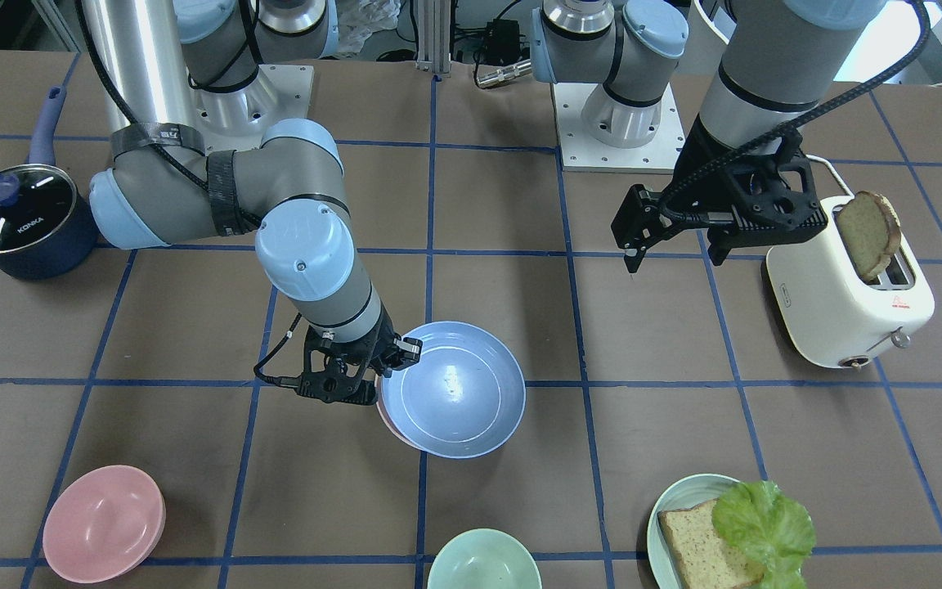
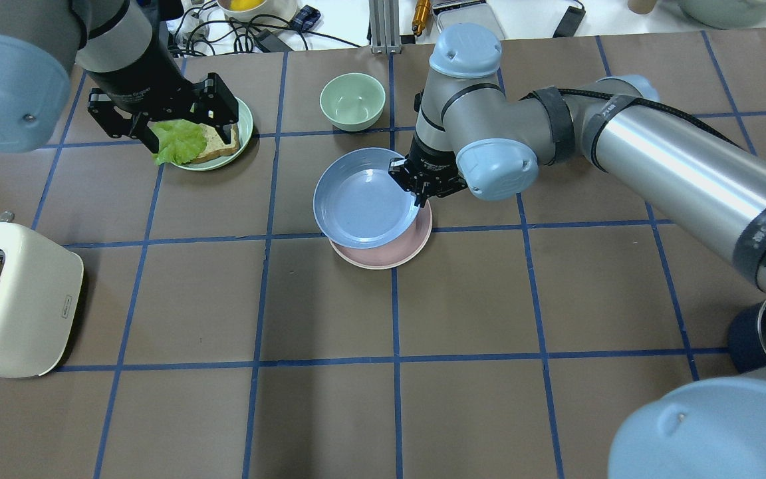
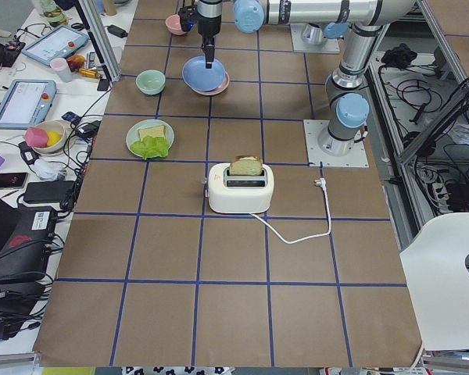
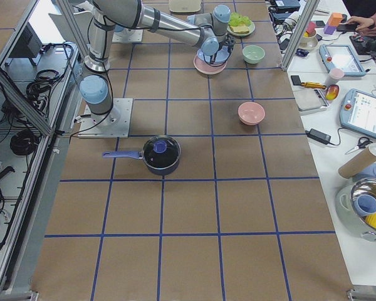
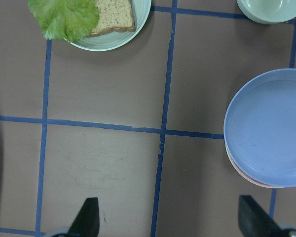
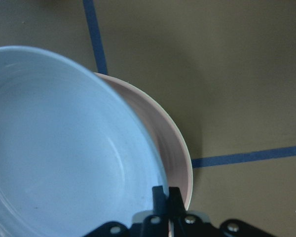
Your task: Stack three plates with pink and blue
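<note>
Pinching the rim of the blue plate (image 2: 363, 199), the right gripper (image 2: 420, 194) holds it over the pink plate (image 2: 389, 256).

KONKA stands in white on the glass lid (image 1: 17, 204) of the dark-blue saucepan (image 1: 50, 255).

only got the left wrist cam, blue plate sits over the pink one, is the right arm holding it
Observer: Yes, the right end effector is shut on the blue plate at its rim.
Operator: any other pink thing out there i might mix up
Observer: A smaller, deeper pink bowl sits apart from the stack, off toward the robot's right, outside your frame.
</note>
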